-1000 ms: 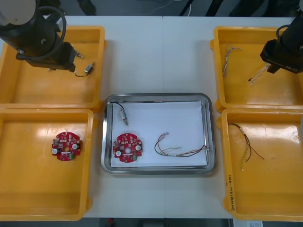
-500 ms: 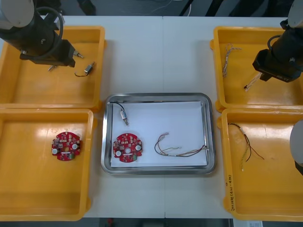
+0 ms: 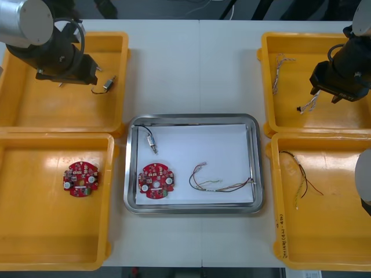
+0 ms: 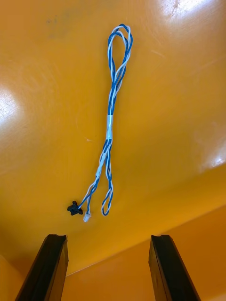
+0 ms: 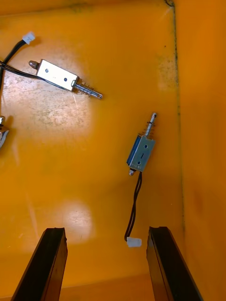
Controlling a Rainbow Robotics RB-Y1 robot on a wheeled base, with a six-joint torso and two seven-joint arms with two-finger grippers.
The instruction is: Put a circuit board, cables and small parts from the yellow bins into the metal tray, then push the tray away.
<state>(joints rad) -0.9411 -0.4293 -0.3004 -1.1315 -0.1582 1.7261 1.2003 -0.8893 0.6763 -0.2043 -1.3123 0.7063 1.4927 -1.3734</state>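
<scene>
Just edged inward, my right fingers point(image 4: 52, 268) hang spread and empty above the blue-and-white cable point(image 4: 110, 127), left fingers point(image 5: 49, 263) likewise above a small metal part point(image 5: 142, 153), left pick pending, the cable just released

The left arm point(image 3: 51, 49) reached in at the upper left of the front view, a grey joint point(image 3: 23, 17) at the corner and its dark wrist turned downward. The left gripper point(image 5: 106, 230) had its two black fingers point(image 5: 52, 263) spread well apart, with nothing held between them. The right arm point(image 3: 346, 68) hung at the upper right edge of the front view, wrist also pointing down. The right gripper point(image 4: 108, 237) stood just as wide, gripping nothing. A grey link point(image 3: 365, 179) showed lower at the right edge.
</scene>
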